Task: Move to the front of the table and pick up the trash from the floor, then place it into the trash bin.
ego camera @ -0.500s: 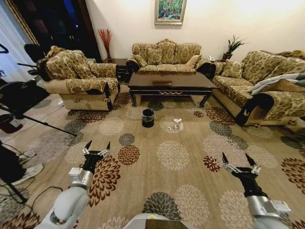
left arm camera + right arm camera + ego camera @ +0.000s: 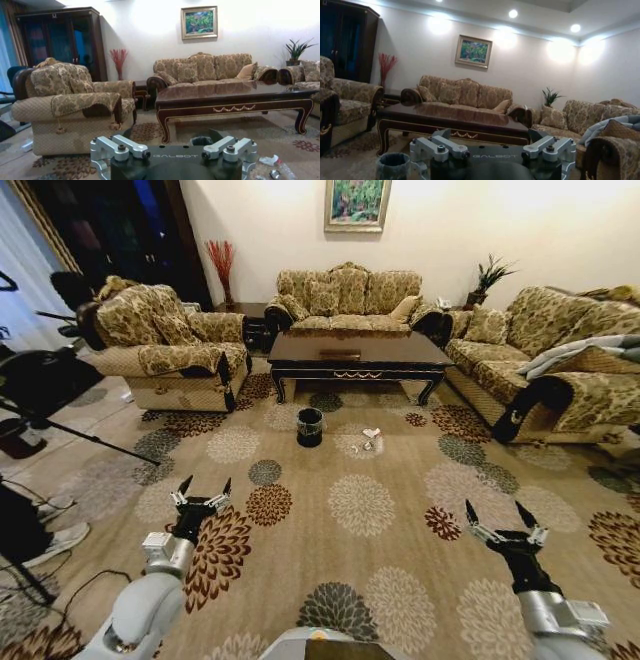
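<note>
The dark glossy table (image 2: 360, 350) with gold ornament stands ahead, in front of the far sofa. On the patterned floor (image 2: 300, 530) before it lie the trash scraps (image 2: 368, 440), white with a red mark, beside the small black trash bin (image 2: 311, 426). My left gripper (image 2: 201, 487) and right gripper (image 2: 504, 515) are both open and empty, held low and well short of the trash. The left wrist view shows the table (image 2: 235, 101), the bin (image 2: 201, 141) and scraps (image 2: 272, 165). The right wrist view shows the table (image 2: 450, 116) and the bin (image 2: 393, 165).
An armchair (image 2: 170, 345) stands at the left, a sofa (image 2: 345, 298) behind the table and another sofa (image 2: 545, 350) at the right. Tripod legs and cables (image 2: 60, 430) lie along the left edge. Open carpet stretches between me and the table.
The whole head view has shifted very slightly, with the bin and trash a touch higher in the picture. Both grippers keep their pose.
</note>
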`<state>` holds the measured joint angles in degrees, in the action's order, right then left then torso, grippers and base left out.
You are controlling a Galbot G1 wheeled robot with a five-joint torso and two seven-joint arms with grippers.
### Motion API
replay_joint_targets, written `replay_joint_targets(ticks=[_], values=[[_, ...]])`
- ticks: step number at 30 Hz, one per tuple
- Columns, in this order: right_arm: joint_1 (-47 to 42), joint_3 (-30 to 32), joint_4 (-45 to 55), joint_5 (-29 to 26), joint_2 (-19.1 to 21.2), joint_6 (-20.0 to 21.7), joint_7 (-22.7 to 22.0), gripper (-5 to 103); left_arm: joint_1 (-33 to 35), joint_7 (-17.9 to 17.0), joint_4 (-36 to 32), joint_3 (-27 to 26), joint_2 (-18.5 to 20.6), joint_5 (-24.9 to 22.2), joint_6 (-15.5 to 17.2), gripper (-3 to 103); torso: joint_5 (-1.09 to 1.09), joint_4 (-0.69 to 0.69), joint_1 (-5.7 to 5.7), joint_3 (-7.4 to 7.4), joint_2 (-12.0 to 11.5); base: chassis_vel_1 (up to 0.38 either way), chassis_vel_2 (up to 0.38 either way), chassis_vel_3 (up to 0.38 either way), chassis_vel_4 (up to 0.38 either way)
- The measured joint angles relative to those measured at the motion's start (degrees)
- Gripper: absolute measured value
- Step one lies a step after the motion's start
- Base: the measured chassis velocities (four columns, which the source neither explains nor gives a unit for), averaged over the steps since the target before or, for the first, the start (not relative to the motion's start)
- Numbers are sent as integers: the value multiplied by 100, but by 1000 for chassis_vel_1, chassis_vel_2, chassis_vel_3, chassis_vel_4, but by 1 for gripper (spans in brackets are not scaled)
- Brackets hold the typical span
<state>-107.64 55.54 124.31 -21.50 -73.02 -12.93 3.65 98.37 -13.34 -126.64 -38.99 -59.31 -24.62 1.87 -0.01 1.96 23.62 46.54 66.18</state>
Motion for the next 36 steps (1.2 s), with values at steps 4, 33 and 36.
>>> replay_joint_targets(ticks=[4,33,36], values=[[-4,2,-16,26,-21,-48,0,100,-51,-22,11,-20,17,-79,17,100,3,2,-1,0,0,-147,-166,169,173],[135,-130,-366,51,-9,-2,-74,100,-38,-41,123,143,-125,139,227,100,2,-3,-270,-325,-603,-11,-10,5,10],[152,-148,-439,14,-20,-144,23,100,-66,-40,173,145,-133,145,222,100,2,-3,-310,-375,-692,0,0,0,0]])
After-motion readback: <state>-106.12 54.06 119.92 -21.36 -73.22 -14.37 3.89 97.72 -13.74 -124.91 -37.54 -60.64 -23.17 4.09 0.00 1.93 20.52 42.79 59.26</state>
